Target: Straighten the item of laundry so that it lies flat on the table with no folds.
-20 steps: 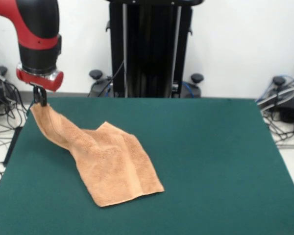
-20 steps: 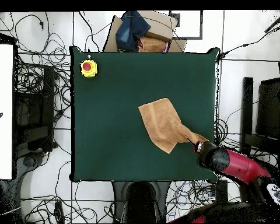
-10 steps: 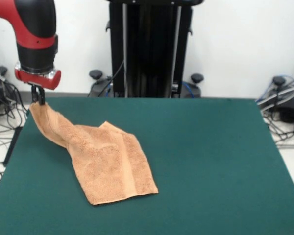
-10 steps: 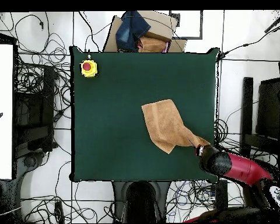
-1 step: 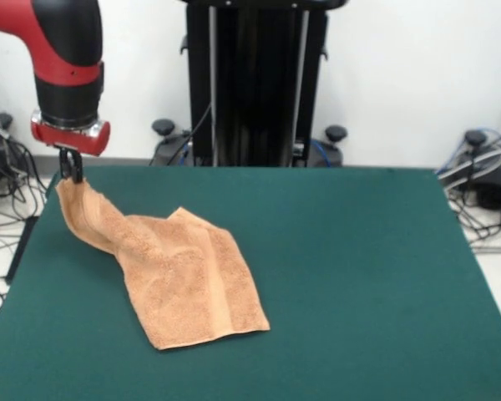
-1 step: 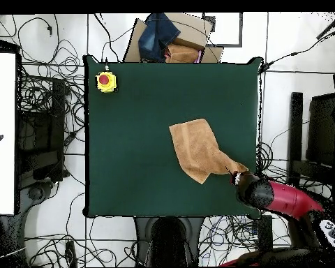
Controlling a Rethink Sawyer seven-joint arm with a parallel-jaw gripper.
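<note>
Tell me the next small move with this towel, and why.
Probably lower the gripper and lay that corner down near the table edge. The towel hangs stretched from the shut fingers, and a fold still shows along its far side.

Overhead view. Positions are given from the gripper (image 6: 234,176).
1. Yellow box with a red button (image 6: 106,82): well apart from the gripper, up and to the picture's left, near the diagonally opposite corner.
2. Cardboard box (image 6: 188,43) with dark blue cloth (image 6: 158,36) on it: well beyond the gripper, past the far edge, on the floor.
3. White panel (image 6: 1,132): far across, at the picture's left edge.
4. Black cables (image 6: 51,105): tangled on the white floor, on the side away from the gripper.
5. Dark stand (image 6: 296,136): near the gripper, toward the picture's right.
</note>
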